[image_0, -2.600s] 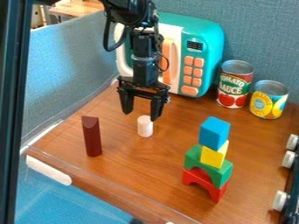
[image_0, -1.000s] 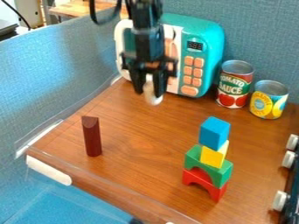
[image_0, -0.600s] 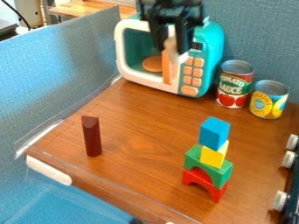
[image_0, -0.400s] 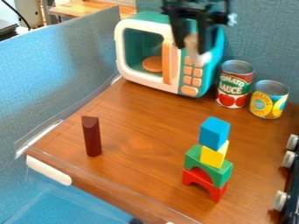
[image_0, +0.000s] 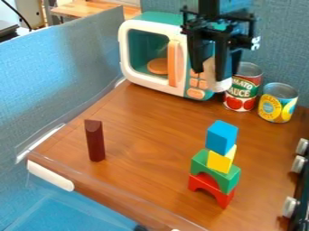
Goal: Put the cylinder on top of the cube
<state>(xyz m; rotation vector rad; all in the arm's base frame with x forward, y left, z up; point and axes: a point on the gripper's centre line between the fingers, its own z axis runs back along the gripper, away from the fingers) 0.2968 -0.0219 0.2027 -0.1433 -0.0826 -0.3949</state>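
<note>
My gripper [image_0: 211, 71] hangs in the upper right of the camera view, above the block stack and in front of the microwave's right side. It is shut on the white cylinder [image_0: 216, 79], whose lower end sticks out below and between the fingers, slightly tilted. The blue cube [image_0: 221, 136] tops the stack, resting on a yellow block [image_0: 221, 159]. Under that are a green arch [image_0: 227, 179] and a red arch [image_0: 211, 185]. Some space separates the cylinder from the cube below it.
A toy microwave [image_0: 145, 80] stands at the back, with a tomato can [image_0: 241, 92] and a yellow-labelled can [image_0: 278, 103] to its right. A dark red block [image_0: 95, 140] stands upright on the left. White knobs [image_0: 290, 206] line the right edge.
The gripper closed on the white cylinder, lifted it off the table and carried it rightward. Most recently it has come lower, toward the stack. The blocks and cans have stayed put.
</note>
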